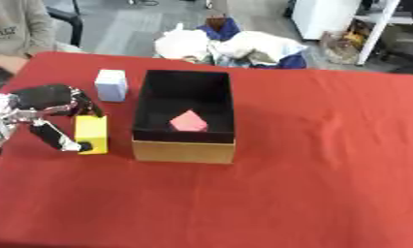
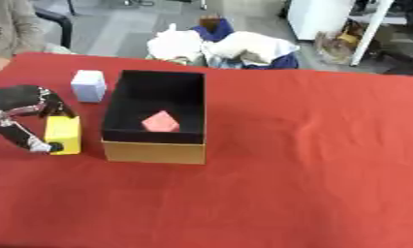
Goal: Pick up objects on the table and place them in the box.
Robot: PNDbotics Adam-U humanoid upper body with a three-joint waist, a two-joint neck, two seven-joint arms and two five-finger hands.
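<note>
An open box with black inside walls and a tan front stands left of the table's middle. A pink block lies tilted on its floor. Left of the box a yellow block stands upright on the cloth. My left hand is at the block's left side, fingers curled over its top and thumb low against its front face. Behind that, a pale blue-white block stands apart, near the box's far left corner. My right hand shows in neither view.
A red cloth covers the table. Beyond the far edge lie white and blue bundles. A person in a beige top is at the far left corner. Shelving stands at the back right.
</note>
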